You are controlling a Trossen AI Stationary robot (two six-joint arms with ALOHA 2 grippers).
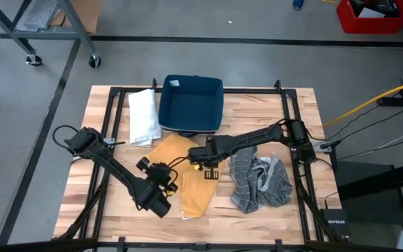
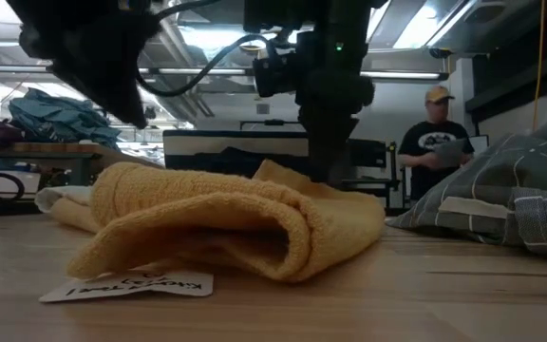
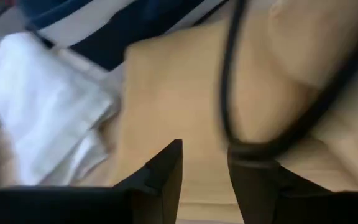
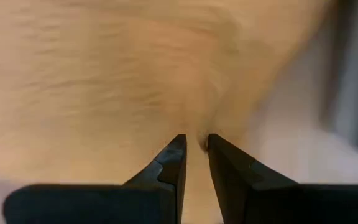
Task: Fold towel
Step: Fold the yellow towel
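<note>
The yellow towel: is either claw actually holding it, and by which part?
The right gripper is part open above the yellow towel, holding nothing. The left gripper stands open above it, holding nothing.

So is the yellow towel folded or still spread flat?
Folded over: the yellow towel shows a doubled layer with a rounded crease facing the low camera, and lies narrow from above.

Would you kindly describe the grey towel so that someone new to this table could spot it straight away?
Start from the dark blue bin at the far middle of the wooden table. Nearer and to the right, past the yellow towel, lies the grey towel. It alone is checked with pale lines and crumpled in a heap; the white towel left of the bin is plain.
</note>
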